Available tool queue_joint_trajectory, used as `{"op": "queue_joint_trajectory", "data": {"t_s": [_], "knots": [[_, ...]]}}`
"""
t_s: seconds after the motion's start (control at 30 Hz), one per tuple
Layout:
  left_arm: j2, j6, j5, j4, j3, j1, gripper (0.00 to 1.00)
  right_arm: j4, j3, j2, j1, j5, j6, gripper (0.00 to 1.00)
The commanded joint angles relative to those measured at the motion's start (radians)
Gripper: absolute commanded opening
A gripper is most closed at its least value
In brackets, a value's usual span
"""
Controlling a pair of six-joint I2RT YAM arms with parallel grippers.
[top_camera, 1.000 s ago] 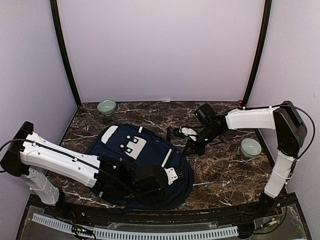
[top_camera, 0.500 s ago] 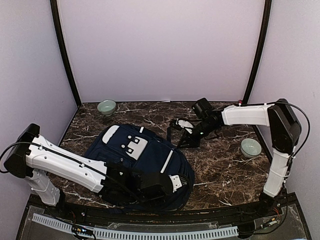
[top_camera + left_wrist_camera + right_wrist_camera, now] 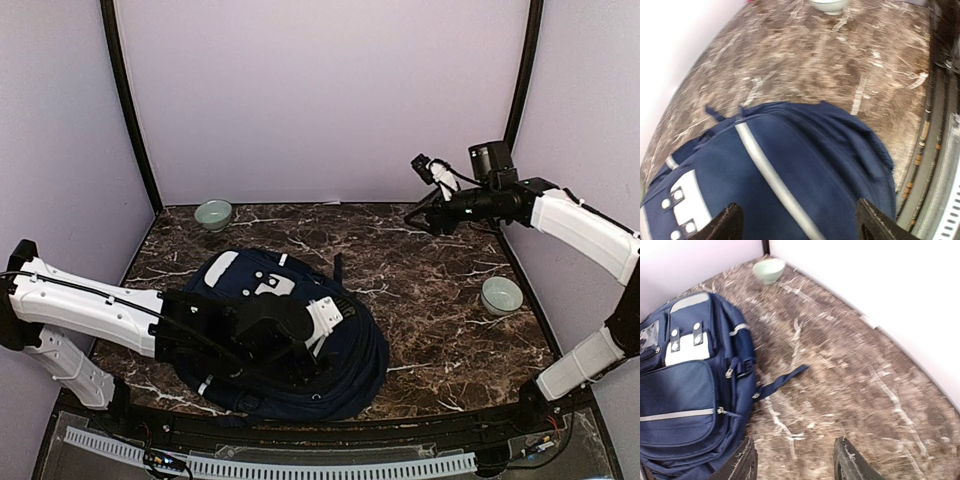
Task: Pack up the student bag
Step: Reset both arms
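Note:
The student bag (image 3: 352, 352), a navy-blue backpack with grey patches and white stripes, lies flat on the marble table at centre left. My left gripper (image 3: 318, 322) hovers just above its near half, open wide. In the left wrist view the fingers (image 3: 726, 225) straddle the blue fabric (image 3: 790, 170) and a white stripe without touching them. My right gripper (image 3: 420, 205) is raised high at the back right, open and empty. The right wrist view looks down on the bag (image 3: 685, 390) and its loose dark strap (image 3: 782, 380) lying on the table.
A pale green bowl (image 3: 213, 213) sits at the back left corner, and another bowl (image 3: 501, 295) sits at the right side. Lilac walls enclose the table on three sides. A cable rail (image 3: 300, 465) runs along the near edge.
Both grippers have opened. The left one has let go of the bag's near edge and pulled back over it. The right one has released the bag's right edge and risen to the back right.

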Motion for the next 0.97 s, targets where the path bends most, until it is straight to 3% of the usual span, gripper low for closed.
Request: {"op": "queue_joint_trajectory", "data": {"t_s": [0.0,0.1,0.2,0.3,0.47,0.67,0.93], "knots": [[-0.132,-0.015,-0.135,-0.103,0.002,0.086,0.88,0.024,-0.023,-0.106,-0.088,0.021,0.107,0.55],[-0.244,0.006,-0.214,-0.085,-0.028,0.163,0.99,0.033,-0.018,-0.135,-0.168,0.064,0.158,0.66],[-0.378,0.028,-0.263,0.017,-0.095,0.259,0.99,0.02,0.028,-0.127,-0.264,0.115,0.269,0.98],[-0.489,-0.007,-0.228,0.032,-0.135,0.421,0.99,0.028,0.051,-0.123,-0.375,0.01,0.352,1.0],[-0.557,-0.055,-0.186,0.012,-0.168,0.621,0.99,0.115,-0.048,-0.209,-0.384,0.11,0.396,1.0],[-0.558,-0.059,-0.258,0.05,-0.266,0.658,0.99,0.352,-0.327,-0.431,-0.386,0.099,0.42,1.0],[-0.648,-0.059,-0.255,0.102,-0.365,0.668,0.99,0.325,-0.374,-0.424,-0.401,0.107,0.373,1.0]]}}
